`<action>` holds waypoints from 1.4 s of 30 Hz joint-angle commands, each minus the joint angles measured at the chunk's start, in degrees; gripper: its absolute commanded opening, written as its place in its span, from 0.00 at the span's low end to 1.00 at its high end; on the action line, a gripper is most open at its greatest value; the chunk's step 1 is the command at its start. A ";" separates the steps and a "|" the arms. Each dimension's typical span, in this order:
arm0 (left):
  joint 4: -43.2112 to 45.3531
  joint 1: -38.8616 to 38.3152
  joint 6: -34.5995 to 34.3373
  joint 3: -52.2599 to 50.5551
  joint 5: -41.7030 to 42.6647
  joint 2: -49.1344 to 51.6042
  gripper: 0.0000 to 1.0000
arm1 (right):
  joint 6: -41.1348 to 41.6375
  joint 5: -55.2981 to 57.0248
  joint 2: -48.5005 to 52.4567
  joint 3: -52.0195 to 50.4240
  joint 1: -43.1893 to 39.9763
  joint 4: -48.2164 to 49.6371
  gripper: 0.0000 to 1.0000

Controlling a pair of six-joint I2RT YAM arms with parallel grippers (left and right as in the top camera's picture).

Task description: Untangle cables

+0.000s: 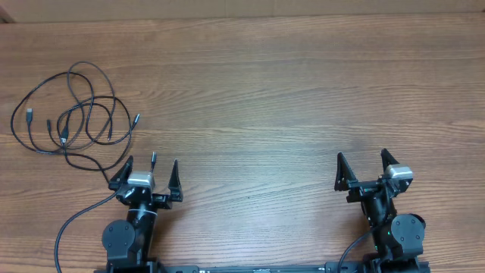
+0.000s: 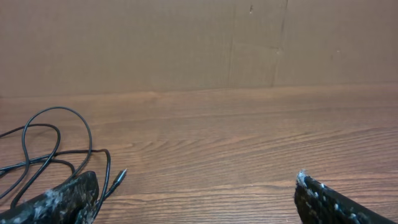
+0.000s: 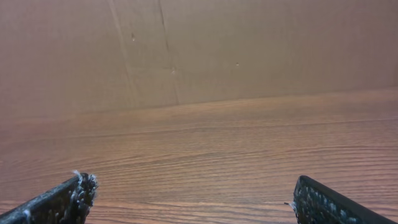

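Observation:
The cables [image 1: 89, 112] lie in loose overlapping loops on the wooden table at the far left, with a silvery plug [image 1: 29, 115] at their left side. One cord trails down toward my left gripper [image 1: 151, 167], and its small plug end [image 2: 121, 176] rests on the table just inside the left finger [image 2: 62, 198]. That gripper is open with nothing held. In the left wrist view the cables' loops [image 2: 56, 146] sit ahead and to the left. My right gripper [image 1: 362, 159] is open at the lower right, with only bare wood between its fingers [image 3: 326, 202].
A brown cardboard wall [image 2: 186, 43] stands along the table's far edge. A thicker black arm wire [image 1: 76, 220] curves off the left gripper toward the front edge. The wooden table [image 1: 258, 98] stretches between and beyond the two arms.

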 commanded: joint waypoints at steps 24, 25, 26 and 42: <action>-0.57 -1.53 -0.02 -0.24 -3.87 -0.59 1.00 | -0.22 -0.35 -0.52 -0.61 0.33 0.33 1.00; -0.57 -1.53 -0.02 -0.24 -3.87 -0.59 0.99 | -0.22 -0.35 -0.52 -0.61 0.33 0.33 1.00; -0.57 -1.53 -0.02 -0.24 -3.87 -0.59 1.00 | -0.22 -0.33 -0.52 -0.61 0.33 0.33 1.00; -0.57 -1.46 -0.02 -0.22 -3.87 -0.55 0.99 | -0.22 -0.35 -0.52 -0.61 0.33 0.33 1.00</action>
